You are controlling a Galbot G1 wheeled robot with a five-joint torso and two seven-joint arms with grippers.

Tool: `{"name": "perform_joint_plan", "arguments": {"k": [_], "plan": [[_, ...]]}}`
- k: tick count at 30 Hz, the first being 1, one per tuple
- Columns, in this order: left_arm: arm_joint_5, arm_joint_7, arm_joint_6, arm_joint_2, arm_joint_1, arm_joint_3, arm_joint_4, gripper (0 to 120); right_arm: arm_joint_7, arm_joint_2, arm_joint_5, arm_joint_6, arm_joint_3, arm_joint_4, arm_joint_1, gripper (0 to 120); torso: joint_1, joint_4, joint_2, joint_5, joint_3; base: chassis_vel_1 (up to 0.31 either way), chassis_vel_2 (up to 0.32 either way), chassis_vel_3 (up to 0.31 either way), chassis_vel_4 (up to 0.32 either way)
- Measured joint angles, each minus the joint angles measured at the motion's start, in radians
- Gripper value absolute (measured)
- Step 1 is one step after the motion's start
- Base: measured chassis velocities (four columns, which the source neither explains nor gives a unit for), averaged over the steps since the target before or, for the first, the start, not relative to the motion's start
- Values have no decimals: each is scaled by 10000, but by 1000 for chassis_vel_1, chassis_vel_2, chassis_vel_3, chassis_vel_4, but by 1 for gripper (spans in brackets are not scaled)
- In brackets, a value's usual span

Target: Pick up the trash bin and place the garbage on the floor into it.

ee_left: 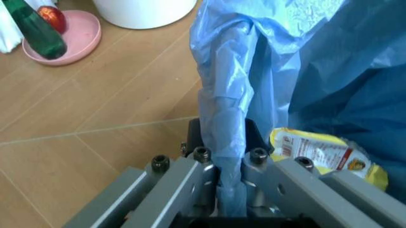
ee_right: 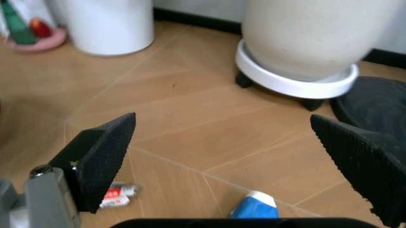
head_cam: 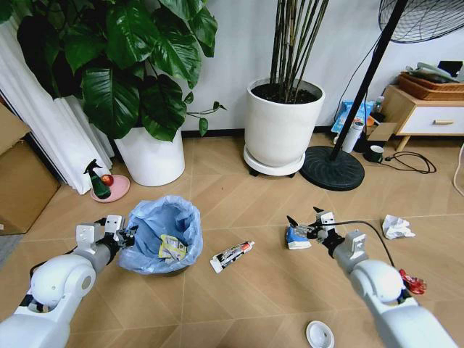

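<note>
The trash bin, black with a crinkled light blue liner, stands on the floor at left, and a yellow wrapper lies inside it. My left gripper is shut on the bin's left rim; the left wrist view shows the left gripper pinching the liner fold. My right gripper hangs open high above a blue-white wrapper. In the right wrist view the right gripper is spread wide over the wrapper. More garbage lies around: a white tube, a paper wad, a red packet and a white lid.
Two white plant pots stand at the back, with a fan's black base beside them. A pink dish with a green spray bottle sits behind the bin. A cardboard box is at left and a low cabinet at right.
</note>
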Motion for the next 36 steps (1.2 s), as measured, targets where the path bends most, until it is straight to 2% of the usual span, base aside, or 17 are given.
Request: {"name": "perform_joint_plan", "arguments": {"k": [5,11,12,14,16,17,19,21,22,25,26,29,36], "plan": [[3,11,0,-3,-12,8,51,0,-889,-343,-12,207,-792,-1145,991,100,0,0,0,0,1,0,0,0,0],[-11,11,0,4,-57,14,55,0,-1916,-474,-48,397,-2744,-2794,2673,100,0,3,0,-1,1,0,0,0,0],[-14,4,0,6,-54,3,56,0,-2204,-479,-134,468,-3396,-3218,3184,100,0,2,0,3,2,0,0,0,0],[-15,1,0,5,-49,-5,55,0,-2302,-468,-179,497,-3631,-3394,3411,100,1,1,0,7,2,0,0,0,0],[-15,-16,0,-23,-24,-33,55,0,-2767,-329,-476,646,-4425,-4148,4287,100,0,1,0,-5,1,0,0,0,0],[-15,-29,0,-34,-7,-46,55,0,-3005,-220,-742,799,-4810,-4627,4716,100,0,3,0,1,1,0,0,0,0],[-15,-40,0,-38,0,-54,54,0,-3131,-146,-876,922,-5057,-4941,4963,100,0,2,0,0,2,0,0,0,0],[-15,-67,0,-58,22,-69,49,0,-3490,142,-1224,1249,-5793,-5847,5620,100,1,3,0,0,2,0,0,0,0],[-15,-67,0,-58,22,-69,49,0,-3490,142,-1224,1249,-5793,-5847,5620,100,1,3,0,0,2,0,0,0,0],[-23,-106,0,-70,27,-98,28,0,-3802,818,-1703,1644,-6740,-7048,6360,100,0,2,0,-3,1,0,0,0,0],[-23,-106,0,-70,27,-98,28,0,-3802,818,-1703,1644,-6740,-7048,6360,100,0,2,0,-3,1,0,0,0,0],[-35,-124,0,-74,5,-122,19,0,-3865,1814,-2143,1936,-7087,-8041,6745,100,1,2,0,1,1,0,0,0,0],[-49,-133,0,-67,-52,-130,18,0,-3979,2830,-2817,2190,-7370,-9442,7068,100,0,2,0,-3,1,0,0,0,0]]}}
